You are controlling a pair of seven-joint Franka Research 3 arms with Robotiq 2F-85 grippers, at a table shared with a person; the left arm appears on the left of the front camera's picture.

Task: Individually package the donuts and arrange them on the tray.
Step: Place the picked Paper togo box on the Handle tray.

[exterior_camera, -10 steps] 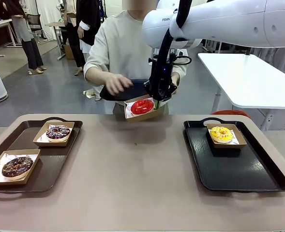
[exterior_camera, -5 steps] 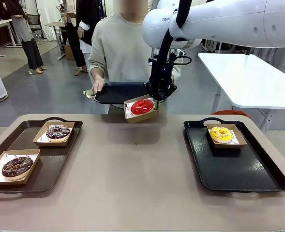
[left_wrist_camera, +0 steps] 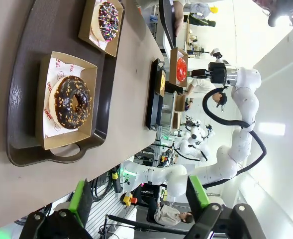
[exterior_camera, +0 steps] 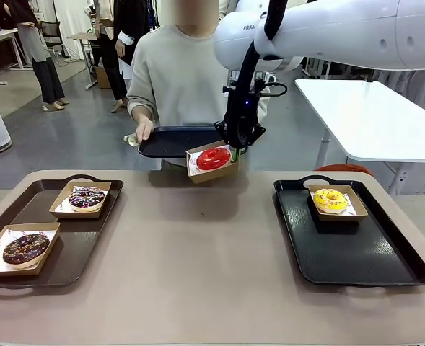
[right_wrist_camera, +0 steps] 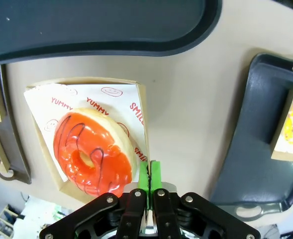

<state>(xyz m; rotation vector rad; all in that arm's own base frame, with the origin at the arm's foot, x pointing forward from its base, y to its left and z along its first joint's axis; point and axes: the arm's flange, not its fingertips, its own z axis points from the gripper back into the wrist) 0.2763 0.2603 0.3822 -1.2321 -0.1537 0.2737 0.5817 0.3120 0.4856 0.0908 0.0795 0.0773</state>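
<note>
My right gripper (exterior_camera: pixel 235 148) (right_wrist_camera: pixel 149 172) is shut on the edge of a paper-lined cardboard box (exterior_camera: pixel 211 163) that holds the glossy red donut (exterior_camera: pixel 213 158) (right_wrist_camera: pixel 94 154), in the air over the table's far edge. Just behind it a person holds a dark tray (exterior_camera: pixel 174 140) (right_wrist_camera: pixel 86 30). The yellow donut (exterior_camera: pixel 330 200) sits boxed at the far end of the right black tray (exterior_camera: pixel 356 252). On the left tray (exterior_camera: pixel 75 252) lie a boxed chocolate donut with pale bits (exterior_camera: pixel 26 248) (left_wrist_camera: pixel 69 102) and a dark one with coloured sprinkles (exterior_camera: pixel 86 197) (left_wrist_camera: pixel 108 20). My left gripper (left_wrist_camera: pixel 139 199) hangs open and holds nothing.
The brown tabletop (exterior_camera: pixel 198 259) between the two trays is bare. A white table (exterior_camera: pixel 371 119) stands behind on the right. People stand far off at the back left.
The person's hand has left the tray's top and now grips its left edge. My right gripper with the boxed red donut has barely moved.
</note>
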